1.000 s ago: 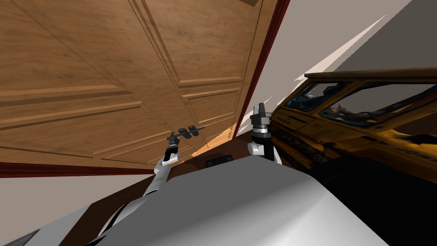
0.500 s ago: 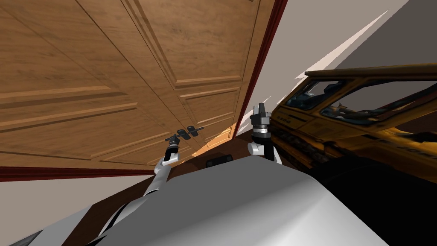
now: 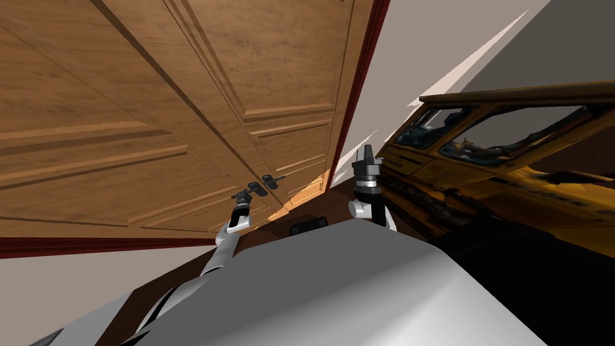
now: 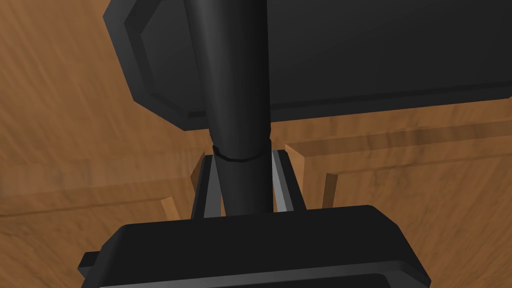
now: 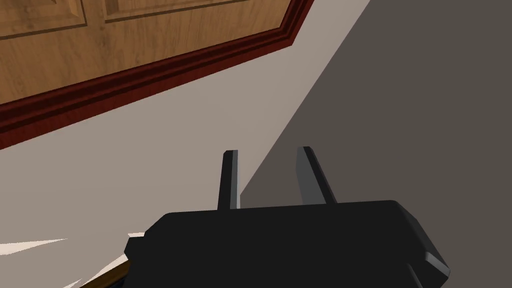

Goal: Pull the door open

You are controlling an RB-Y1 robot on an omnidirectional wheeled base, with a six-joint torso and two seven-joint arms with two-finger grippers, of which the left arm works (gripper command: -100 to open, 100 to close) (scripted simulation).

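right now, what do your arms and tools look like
Left forearm is white and light grey with a dark wrist; right arm shows a white joint below grey and dark rings. Left tool and right tool match: dark bevelled box, two thin light grey blade fingers. No cables or markings visible.

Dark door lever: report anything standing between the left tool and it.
Nothing visible does. The left tool is shut on the dark cylindrical door lever, its light grey fingers pressing the lever's sides, in front of the brown panelled wooden door and the lever's dark plate.
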